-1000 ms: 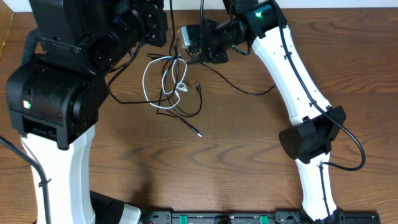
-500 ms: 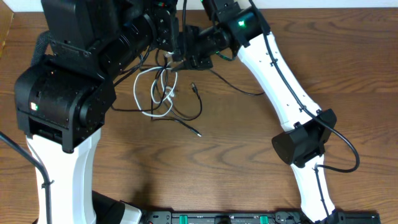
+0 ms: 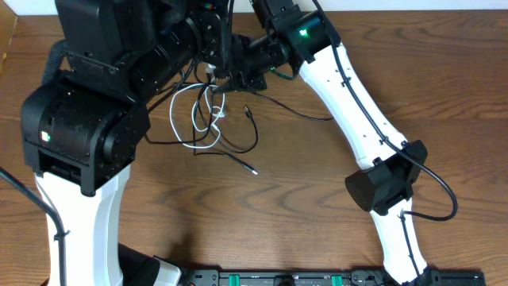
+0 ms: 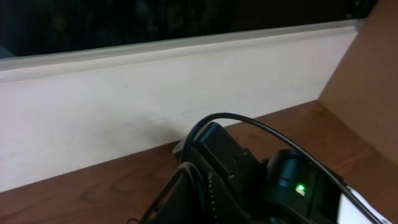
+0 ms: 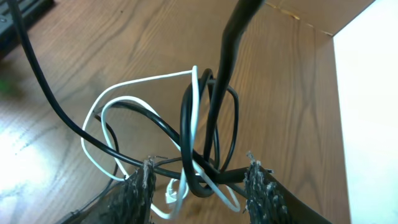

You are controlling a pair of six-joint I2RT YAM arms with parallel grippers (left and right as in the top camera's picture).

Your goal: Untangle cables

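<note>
1. Right end effector (image 5: 202, 186): the fingers (image 5: 142, 186) are spread and released, straddling the knot. Several strands cross in the gap between them, so closing here would probably pinch more than one.
2. Black cable (image 5: 186, 118): doubled loops stand just beyond the fingertips and run down into the gap. This crossing is judged the tightest part of the tangle, which would explain the centred approach.
3. White cable (image 5: 124, 90): a wide loop lies to one side and threads through the black loops. Its small plug end sits close to the fingers.
4. Steep strand (image 5: 227, 68): dark and blurred, it climbs out of the top of the right wrist view. Whether it is lifted or merely hanging cannot be told.
5. Left end effector (image 3: 213, 56): it is much higher than the right one. Its own camera shows mainly the wall, the desk, black cable and the right arm, so its grip cannot be told. The pairing suggests one side holds while the other draws.
6. Desk (image 3: 317, 206): the cables lie at the far side, left of centre. One black tail (image 3: 252, 170) rests free nearer the front, and a second black run sweeps under the right arm. The loops are interlaced, so the untangling is judged early
</note>
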